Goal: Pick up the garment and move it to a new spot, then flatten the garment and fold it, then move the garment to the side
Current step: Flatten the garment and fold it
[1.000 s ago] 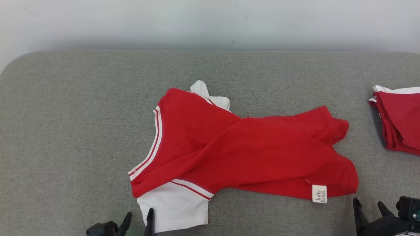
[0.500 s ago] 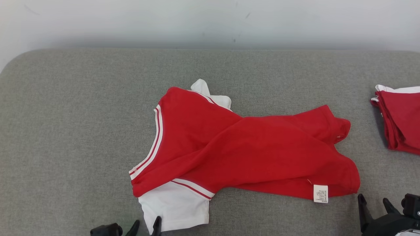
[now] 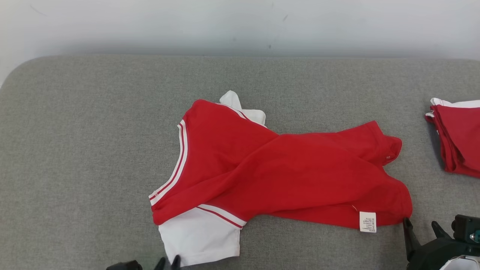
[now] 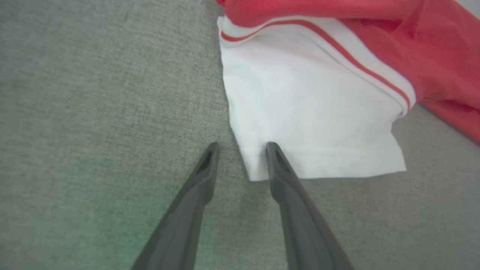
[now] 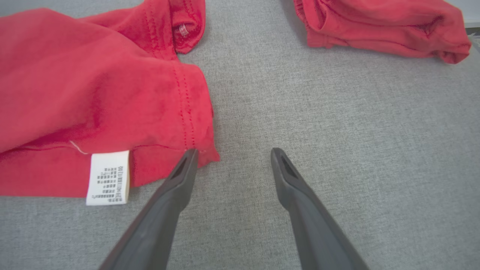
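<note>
The garment point(image 3: 285, 172) is a red shirt with white, red-striped sleeves, lying crumpled in the middle of the grey padded surface point(image 3: 82, 150). My left gripper point(image 3: 169, 260) is at the lower corner of its white sleeve point(image 4: 307, 105). In the left wrist view the left gripper point(image 4: 242, 146) has its fingers apart, with the sleeve's corner between them. My right gripper point(image 3: 419, 223) is open at the shirt's lower right hem corner. In the right wrist view the right gripper point(image 5: 234, 150) has its left finger on that red hem point(image 5: 195, 123), near the white care label point(image 5: 108, 177).
A second red and white garment point(image 3: 457, 138) lies folded at the right edge of the surface, seen also as red cloth point(image 5: 378, 26) in the right wrist view. A pale wall point(image 3: 240, 26) runs behind the surface.
My left gripper has slid right and down along the sleeve's bottom edge, and its fingers have drawn closer together. The right gripper has shifted slightly toward the hem corner.
</note>
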